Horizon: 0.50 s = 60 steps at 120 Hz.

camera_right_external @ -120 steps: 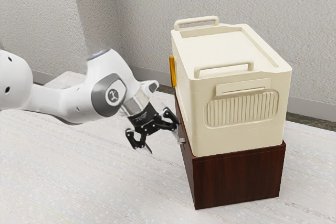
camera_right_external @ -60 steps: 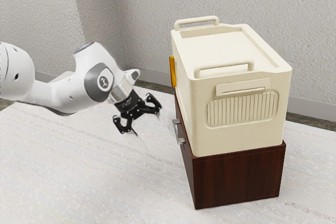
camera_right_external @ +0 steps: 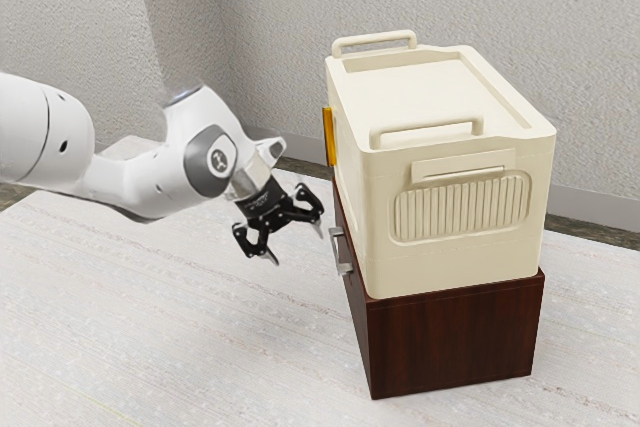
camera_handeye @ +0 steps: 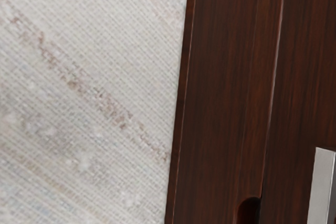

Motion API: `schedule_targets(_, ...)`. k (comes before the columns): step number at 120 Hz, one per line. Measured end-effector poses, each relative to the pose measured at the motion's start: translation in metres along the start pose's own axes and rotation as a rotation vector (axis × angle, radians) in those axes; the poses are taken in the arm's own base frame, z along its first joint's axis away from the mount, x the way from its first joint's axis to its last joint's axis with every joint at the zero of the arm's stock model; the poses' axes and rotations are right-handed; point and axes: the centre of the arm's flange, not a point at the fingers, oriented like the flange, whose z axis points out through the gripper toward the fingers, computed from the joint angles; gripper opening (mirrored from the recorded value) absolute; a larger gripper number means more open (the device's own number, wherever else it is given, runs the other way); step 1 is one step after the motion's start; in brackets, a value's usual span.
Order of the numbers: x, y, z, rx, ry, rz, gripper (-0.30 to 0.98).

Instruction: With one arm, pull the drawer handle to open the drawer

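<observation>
The gripper point(camera_right_external: 297, 243) stands open in the exterior view, its spread fingers pointing down and toward the cabinet, with nothing between them. A short distance off, toward the exterior view's right, is the silver drawer handle point(camera_right_external: 338, 251) on the front of the dark brown cabinet point(camera_right_external: 452, 345). Gripper and handle are apart. In the wrist view, part of the silver handle point(camera_handeye: 320, 186) stands before the wooden front point(camera_handeye: 226, 98). The drawer front looks flush with the cabinet.
A cream box point(camera_right_external: 450, 207) with two top handles rests on the cabinet. An orange-yellow piece point(camera_right_external: 328, 136) stands out from the box's side facing the arm. The pale table point(camera_right_external: 180, 337) extends around the cabinet, and textured walls rise behind.
The gripper first drew back from beside the handle toward the exterior view's left, then came partway back toward it. It has stayed open. Cabinet, handle and box look unmoved.
</observation>
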Motion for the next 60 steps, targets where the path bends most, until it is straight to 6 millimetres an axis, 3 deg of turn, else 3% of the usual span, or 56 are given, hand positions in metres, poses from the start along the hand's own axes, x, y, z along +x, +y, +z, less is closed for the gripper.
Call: schedule_targets(60, -0.007, 0.02, 0.021, -0.043, -0.012, 0.003, 0.69)
